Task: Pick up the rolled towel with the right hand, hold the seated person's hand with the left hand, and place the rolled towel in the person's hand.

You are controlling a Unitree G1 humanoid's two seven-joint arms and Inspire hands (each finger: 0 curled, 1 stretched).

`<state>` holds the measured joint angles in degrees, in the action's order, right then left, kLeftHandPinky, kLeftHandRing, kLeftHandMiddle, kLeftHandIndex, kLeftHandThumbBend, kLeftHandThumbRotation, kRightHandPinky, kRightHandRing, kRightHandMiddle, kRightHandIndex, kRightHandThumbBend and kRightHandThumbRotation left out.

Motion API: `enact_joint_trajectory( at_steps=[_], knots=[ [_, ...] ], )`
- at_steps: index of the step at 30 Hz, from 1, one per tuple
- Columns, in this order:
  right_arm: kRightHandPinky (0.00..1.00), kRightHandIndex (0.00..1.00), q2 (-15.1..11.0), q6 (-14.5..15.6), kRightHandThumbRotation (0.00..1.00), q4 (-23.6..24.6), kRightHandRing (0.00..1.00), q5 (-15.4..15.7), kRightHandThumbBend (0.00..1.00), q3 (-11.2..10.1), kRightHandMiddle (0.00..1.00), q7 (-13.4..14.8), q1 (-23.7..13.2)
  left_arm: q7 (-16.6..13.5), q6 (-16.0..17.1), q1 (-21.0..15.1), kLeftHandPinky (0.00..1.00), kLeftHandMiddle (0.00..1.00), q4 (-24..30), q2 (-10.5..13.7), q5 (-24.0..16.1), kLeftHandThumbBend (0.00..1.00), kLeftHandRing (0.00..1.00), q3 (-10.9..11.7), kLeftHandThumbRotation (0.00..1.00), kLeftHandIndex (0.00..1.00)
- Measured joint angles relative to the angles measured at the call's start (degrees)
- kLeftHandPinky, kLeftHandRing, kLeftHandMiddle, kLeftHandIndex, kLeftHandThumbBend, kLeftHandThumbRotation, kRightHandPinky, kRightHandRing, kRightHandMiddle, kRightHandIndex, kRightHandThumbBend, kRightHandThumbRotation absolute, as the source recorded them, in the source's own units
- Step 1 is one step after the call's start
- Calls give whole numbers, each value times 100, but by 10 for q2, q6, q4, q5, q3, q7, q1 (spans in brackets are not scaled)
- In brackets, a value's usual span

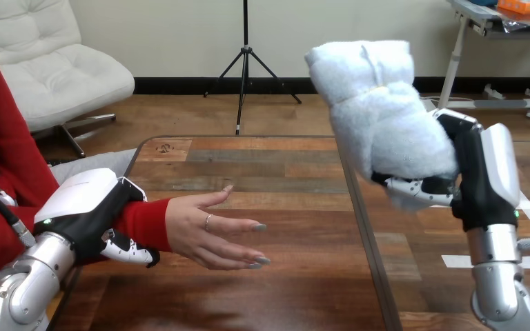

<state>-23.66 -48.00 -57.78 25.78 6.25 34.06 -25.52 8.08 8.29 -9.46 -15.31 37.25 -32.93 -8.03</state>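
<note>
- The desk point(283, 172) is a brown wooden top with a plank pattern and a dark, rounded rim. A dark strip point(362, 227) runs from its far edge toward its near edge, splitting the surface into a left part and a right part.
- Strips of white tape point(455, 261) lie on the right part, beside the robot's right arm.
- The white, fluffy rolled towel point(379, 103) is raised over the right part of the desk. It is tilted, with its upper end leaning to the left, and it is clear of the wood.
- The right hand point(473, 172), black with a white shell on its back, stands upright on its silver forearm point(493, 269). It grips the towel's lower end. Its fingers point(421, 189) are curled under and round the cloth, which bulges out over them.
- The person's hand point(207, 231) reaches in from the left above the left part of the desk. Its palm is open and its fingers stretch loosely toward the right.
- The left hand point(86, 207) is closed round the person's wrist, over the cuff of a red sleeve point(145, 222). Its white shell lies on top, and its fingers point(132, 254) curl up from beneath the cuff.
- The rolled towel and the person's hand are well apart. The towel is higher and further right, on the other side of the dark strip.
</note>
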Motion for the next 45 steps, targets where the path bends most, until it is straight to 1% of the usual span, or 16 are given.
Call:
enact_joint_trajectory(
  at_steps=[9,12,14,18,20,21,25,40,45],
  knots=[
    [31,45,13,0,0,-5,35,-1,75,1,41,-3,7,0,0,0,24,33,-1,0,0,70,28,0,0,33],
    [31,45,16,1,0,-10,35,1,75,3,41,-3,7,0,0,0,24,34,-1,-1,0,72,29,0,0,33],
    [28,45,18,4,0,-12,33,3,75,5,40,-3,7,0,0,0,25,34,-1,-1,0,74,29,0,0,34],
    [27,45,23,11,0,-15,33,9,75,7,40,-3,7,0,0,0,25,35,-2,-2,0,76,29,0,0,34],
    [27,45,26,15,0,-16,33,12,75,8,41,-3,8,0,0,0,25,35,-2,-2,0,76,30,0,0,34],
    [28,45,32,20,0,-16,34,12,75,8,41,-3,9,0,0,-1,26,36,-2,-3,0,77,30,0,0,35],
    [29,45,38,23,0,-16,36,12,74,8,42,-3,10,0,0,-1,26,36,-2,-5,0,78,31,0,0,35],
    [31,45,62,29,0,-17,38,11,74,9,43,-16,10,0,0,-11,24,34,-2,-19,0,77,28,0,0,34],
    [31,45,70,30,0,-17,38,11,74,10,43,-19,10,0,0,-18,23,34,-3,-24,0,76,28,0,0,34]
  ],
)
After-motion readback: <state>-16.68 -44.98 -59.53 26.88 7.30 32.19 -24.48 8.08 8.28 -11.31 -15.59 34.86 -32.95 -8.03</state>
